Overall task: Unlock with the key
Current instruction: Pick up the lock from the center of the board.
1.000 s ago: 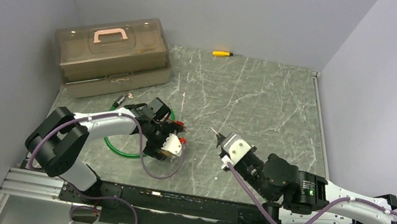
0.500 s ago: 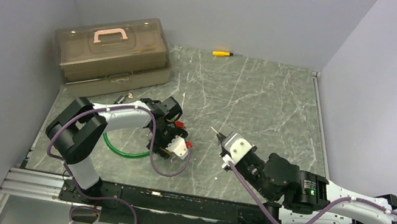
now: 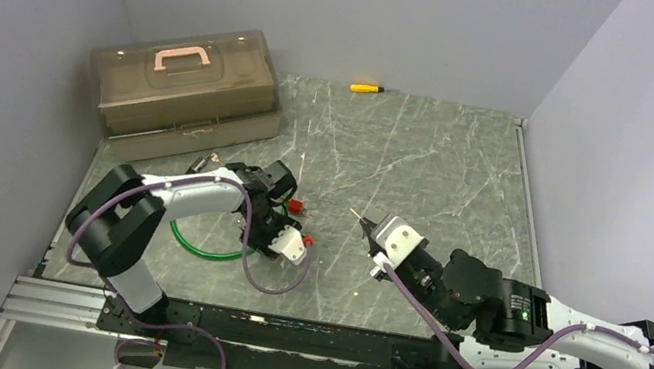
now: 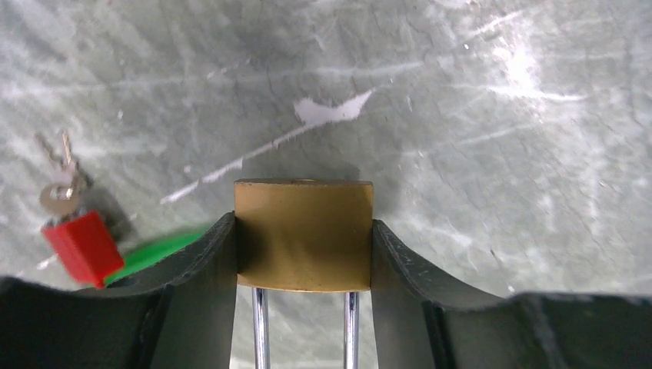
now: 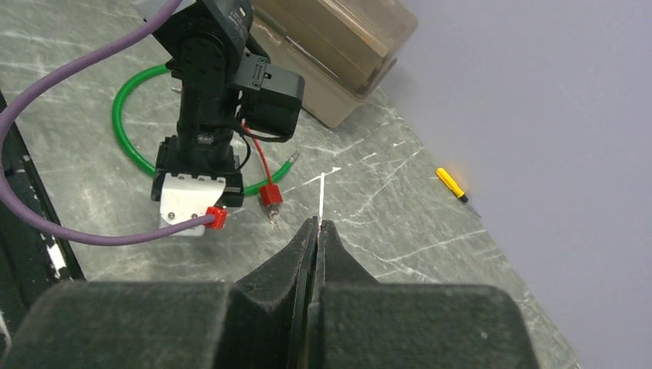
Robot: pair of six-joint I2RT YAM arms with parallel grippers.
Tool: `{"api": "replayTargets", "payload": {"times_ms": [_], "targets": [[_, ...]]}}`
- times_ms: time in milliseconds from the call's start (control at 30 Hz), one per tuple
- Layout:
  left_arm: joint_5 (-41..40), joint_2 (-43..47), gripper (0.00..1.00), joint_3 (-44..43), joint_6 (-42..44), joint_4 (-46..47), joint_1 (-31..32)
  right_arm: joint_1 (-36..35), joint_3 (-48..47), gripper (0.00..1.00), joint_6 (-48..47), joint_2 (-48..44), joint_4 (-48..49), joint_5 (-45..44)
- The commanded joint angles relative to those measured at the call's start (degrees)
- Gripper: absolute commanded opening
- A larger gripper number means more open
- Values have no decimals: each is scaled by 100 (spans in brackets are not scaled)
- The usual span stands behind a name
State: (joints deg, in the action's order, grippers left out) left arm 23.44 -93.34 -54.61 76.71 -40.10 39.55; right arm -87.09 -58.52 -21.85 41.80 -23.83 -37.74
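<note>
In the left wrist view, a brass padlock with a chrome shackle sits squeezed between my left gripper's dark fingers, its flat end facing the marble table. From above, that gripper points down at the table and hides the padlock. My right gripper is shut on the key, whose thin silver blade sticks out of the fingertips toward the left arm. Seen from above, the key hangs a short way right of the left gripper, apart from it.
A red tag with small spare keys lies left of the padlock, beside a green cable loop. A brown toolbox stands at the back left. A yellow screwdriver lies by the back wall.
My left gripper has shifted a little to the right over the green loop and its jaws have come together onto the padlock. The right arm has barely moved with the key.
</note>
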Motion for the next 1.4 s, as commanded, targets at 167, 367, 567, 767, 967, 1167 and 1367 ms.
{"api": "replayTargets", "payload": {"times_ms": [167,367,567,767,967,1167,1367], "targets": [[-259,2588,0,-1162,657,-2187,-617,94,-671,0,476,455,-264,329],[365,4306,0,-1737,1591,-1898,-925,1115,-998,0,921,875,-9,1906],[1106,5578,0,-1335,1422,-403,-917,2919,-1898,0,1352,1598,-479,5334],[1642,5881,0,-1189,1533,-7,-915,3302,-2326,0,989,1974,-939,7204],[1742,5899,0,-860,1234,1219,-910,3373,-2224,0,855,1949,-761,7503],[1924,5946,0,-585,1238,2141,-903,3419,-2268,0,770,2011,-665,7331],[2406,6110,0,-380,1654,2862,-605,3427,-2083,0,703,1784,-289,7160]]}}
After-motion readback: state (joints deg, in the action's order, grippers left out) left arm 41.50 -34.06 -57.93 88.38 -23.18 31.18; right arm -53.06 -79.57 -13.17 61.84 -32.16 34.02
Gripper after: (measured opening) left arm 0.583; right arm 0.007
